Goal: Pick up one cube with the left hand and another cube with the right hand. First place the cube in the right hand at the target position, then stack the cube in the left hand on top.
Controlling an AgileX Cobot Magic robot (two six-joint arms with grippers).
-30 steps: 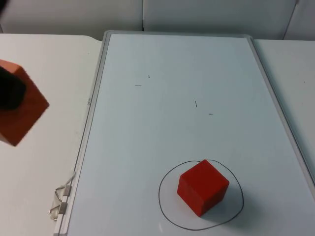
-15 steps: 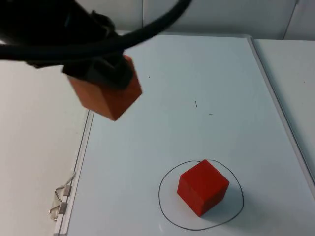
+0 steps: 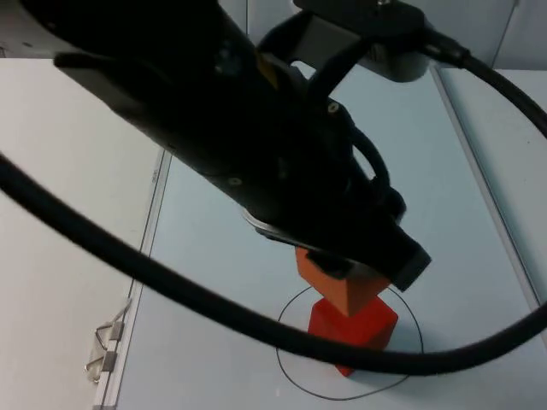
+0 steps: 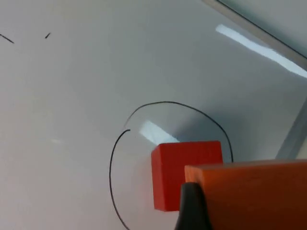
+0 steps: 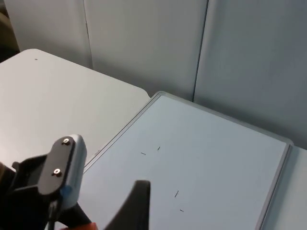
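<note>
A big whiteboard (image 3: 479, 213) lying flat on a white table (image 3: 51, 325), with a thin grey frame all round. Two shiny metal clips (image 3: 104, 350) on its edge at 8 o'clock. Tiny black pen marks (image 5: 159, 148) on the board. A grey wall (image 3: 479, 21) behind, at 12 o'clock.

We see a lab bench: white table (image 3: 68, 256), whiteboard (image 3: 479, 248) laid flat, grey partition wall (image 5: 144, 48) behind.
</note>
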